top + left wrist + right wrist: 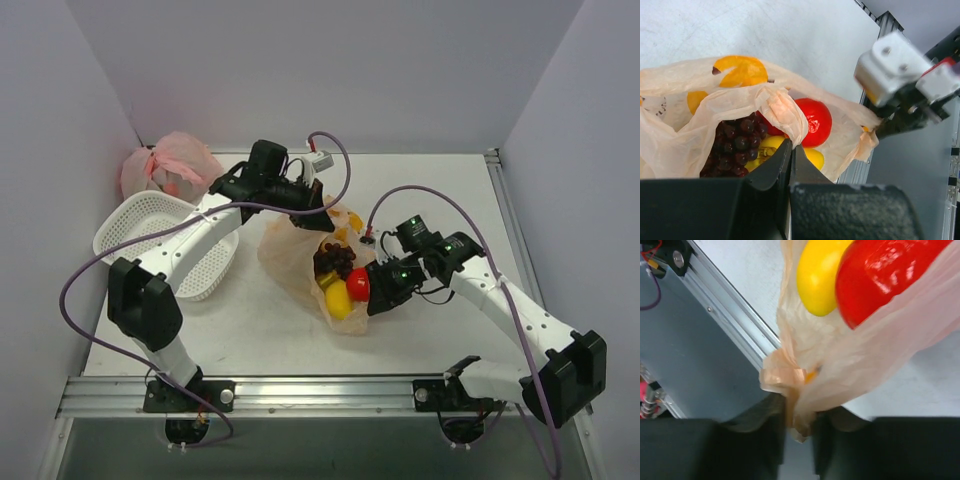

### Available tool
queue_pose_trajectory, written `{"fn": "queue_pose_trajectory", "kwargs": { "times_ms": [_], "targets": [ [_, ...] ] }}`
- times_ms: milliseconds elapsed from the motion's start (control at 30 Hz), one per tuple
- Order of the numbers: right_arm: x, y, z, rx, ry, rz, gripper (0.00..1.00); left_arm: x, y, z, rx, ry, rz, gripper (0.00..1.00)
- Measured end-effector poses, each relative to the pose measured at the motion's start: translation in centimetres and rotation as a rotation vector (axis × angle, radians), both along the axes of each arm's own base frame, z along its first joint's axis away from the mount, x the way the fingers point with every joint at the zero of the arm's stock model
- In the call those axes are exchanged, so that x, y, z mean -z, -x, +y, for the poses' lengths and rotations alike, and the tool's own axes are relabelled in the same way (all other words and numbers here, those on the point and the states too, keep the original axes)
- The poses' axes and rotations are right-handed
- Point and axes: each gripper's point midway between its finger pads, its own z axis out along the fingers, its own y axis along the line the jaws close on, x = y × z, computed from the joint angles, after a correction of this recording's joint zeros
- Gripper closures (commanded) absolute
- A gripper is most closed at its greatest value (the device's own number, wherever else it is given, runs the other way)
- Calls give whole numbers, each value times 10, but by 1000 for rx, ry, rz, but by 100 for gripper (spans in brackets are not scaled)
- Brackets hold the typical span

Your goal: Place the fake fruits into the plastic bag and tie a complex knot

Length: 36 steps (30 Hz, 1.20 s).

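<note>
The plastic bag point(290, 255), pale orange with yellow prints, lies mid-table with its mouth held apart. Inside it are fake fruits: a dark grape bunch point(335, 260), a red round one point(358, 284) and a yellow piece point(338, 299). My left gripper point(325, 224) is at the bag's far rim. In the left wrist view it point(791, 145) is shut on a fold of that rim, above the grapes point(735, 145) and the red fruit point(814, 121). My right gripper point(373, 297) is at the near right rim. In the right wrist view it point(799, 410) pinches a bunched edge of the bag point(880, 350).
A white mesh basket point(165, 245) stands at the left, with a pink tied bag point(170, 165) behind it in the back left corner. An aluminium rail point(300, 392) runs along the table's near edge. Walls close in the left, back and right sides.
</note>
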Motion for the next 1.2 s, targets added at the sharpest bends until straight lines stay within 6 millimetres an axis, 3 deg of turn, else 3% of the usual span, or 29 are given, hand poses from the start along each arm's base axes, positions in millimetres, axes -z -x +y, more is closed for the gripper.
{"fn": "queue_pose_trajectory", "kwargs": {
  "times_ms": [33, 200, 300, 433, 567, 667, 733, 800, 1000, 1100, 1133, 1200],
  "targets": [
    [-3, -5, -1, 12, -3, -11, 100, 0, -1, 1, -1, 2, 2, 100],
    [-37, -44, -13, 131, -93, -83, 100, 0, 5, 17, -2, 25, 22, 100],
    [-67, -64, -29, 199, -182, -147, 100, -15, 7, 24, 5, 61, 6, 100],
    [-118, -74, -47, 246, -316, -253, 100, -53, 16, 35, 6, 125, -48, 100],
    [-175, -74, -59, 267, -423, -382, 100, -103, 24, 48, -13, 195, -142, 100],
    [-197, -70, -62, 262, -453, -447, 100, -133, 31, 67, -55, 232, -207, 100],
    [-197, -70, -62, 257, -456, -447, 100, -142, 34, 76, -78, 243, -239, 100],
    [-190, -72, -62, 250, -453, -432, 100, -139, 40, 84, -96, 242, -249, 100],
    [-145, -93, -65, 259, -420, -279, 100, -82, 46, 91, -128, 171, -160, 94],
    [-137, -94, -65, 251, -413, -252, 100, -66, 41, 97, -159, 134, -145, 67],
    [-139, -91, -65, 244, -415, -260, 100, -68, 40, 98, -162, 133, -165, 48],
    [-146, -85, -64, 227, -422, -282, 100, -77, 40, 101, -164, 137, -209, 37]
  ]
}}
